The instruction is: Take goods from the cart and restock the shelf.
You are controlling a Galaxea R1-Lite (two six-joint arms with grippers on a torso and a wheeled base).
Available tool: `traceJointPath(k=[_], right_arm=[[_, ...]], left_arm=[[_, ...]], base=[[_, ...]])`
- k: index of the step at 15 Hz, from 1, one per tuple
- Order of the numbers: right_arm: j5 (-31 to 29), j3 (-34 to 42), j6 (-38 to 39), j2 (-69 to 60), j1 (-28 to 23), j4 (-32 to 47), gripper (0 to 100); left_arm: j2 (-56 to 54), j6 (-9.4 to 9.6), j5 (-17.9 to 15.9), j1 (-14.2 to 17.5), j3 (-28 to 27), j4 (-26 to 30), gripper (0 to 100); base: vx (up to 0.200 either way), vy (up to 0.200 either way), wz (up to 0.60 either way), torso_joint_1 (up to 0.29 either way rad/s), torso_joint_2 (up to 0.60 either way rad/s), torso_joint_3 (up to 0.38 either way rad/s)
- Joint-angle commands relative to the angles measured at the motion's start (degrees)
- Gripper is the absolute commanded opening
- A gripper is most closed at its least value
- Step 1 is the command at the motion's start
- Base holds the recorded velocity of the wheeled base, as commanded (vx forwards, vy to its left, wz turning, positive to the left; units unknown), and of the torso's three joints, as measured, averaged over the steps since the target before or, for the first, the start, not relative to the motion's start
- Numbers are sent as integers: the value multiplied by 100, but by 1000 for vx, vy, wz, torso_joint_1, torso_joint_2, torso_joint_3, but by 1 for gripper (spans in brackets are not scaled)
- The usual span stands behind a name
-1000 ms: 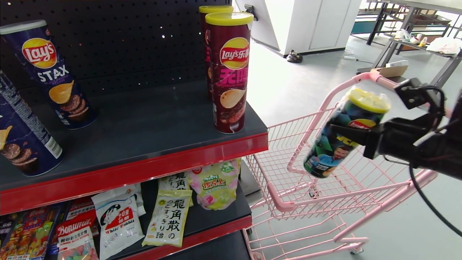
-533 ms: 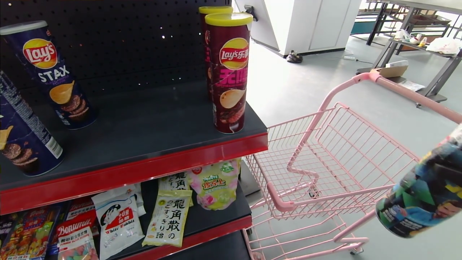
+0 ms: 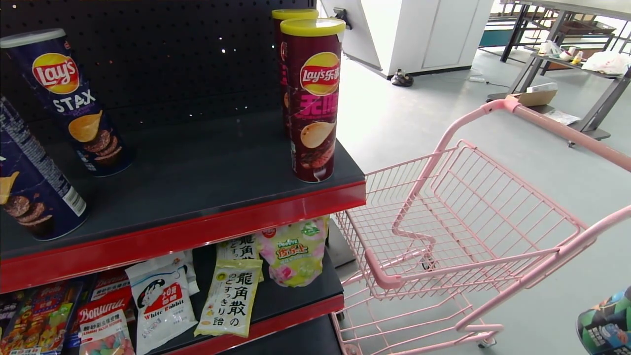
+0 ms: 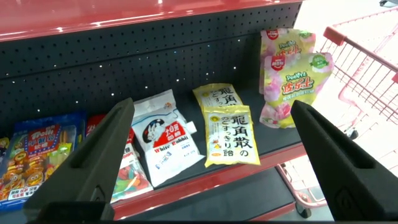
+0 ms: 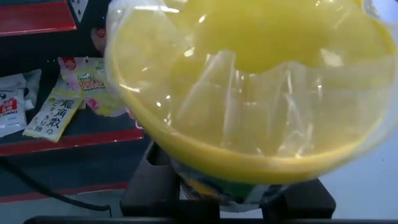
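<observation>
Two maroon cans (image 3: 313,98) stand at shelf (image 3: 207,162) R end, one behind the other; two navy cans (image 3: 64,98) at L end; judging by layout, the deck btwn the groups is where the next one goes. Pink cart (image 3: 389,281) sits just beside shelf R end, prob so the carry is short; task's can (image 3: 605,323) pokes in at low R corner of head view, outside cart basket, well apart from shelf; just one end seen, so tilt unclear. Bags (image 3: 236,296) lie on lower shelf (image 3: 291,298).

L wrist view: left hand (image 4: 212,109) released, fingers (image 4: 106,155) spread wide w/ nothing btwn; it hangs before lower shelf, facing the bags; prob parked there, out of carry path.

R wrist view: right hand (image 5: 224,196) clamped on can body, below yellow lid (image 5: 249,93); clear film over lid; grip on the body leaves base free to set down upright, I'd judge. Pick looks done, placing not yet; next needs a lift up to the upper deck.
</observation>
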Motion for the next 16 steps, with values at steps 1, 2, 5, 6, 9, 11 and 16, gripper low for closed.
traceJointPath(k=[1,2,5,6,9,11,16], right_arm=[[12,125,-81,-169,-29,16,0],[12,196,-169,-257,-29,16,0],[3,380,-186,-283,-29,8,0],[3,459,-186,-336,-29,8,0],[3,591,-186,-345,-29,8,0],[3,591,-186,-336,-29,16,0],[-6,661,-195,-354,-47,8,0]], left_arm=[[7,-1,1,1,1,2,100],[7,-1,1,1,1,2,100],[7,-1,1,1,1,2,100],[7,-1,1,1,1,2,100],[7,-1,1,1,1,2,100],[7,-1,1,1,1,2,100],[7,8,1,1,1,-7,100]], base=[[0,0,0,0,0,0],[0,0,0,0,0,0],[0,0,0,0,0,0],[0,0,0,0,0,0],[0,0,0,100,-318,-207],[0,0,0,166,-515,-329],[0,0,0,206,-580,-370]])
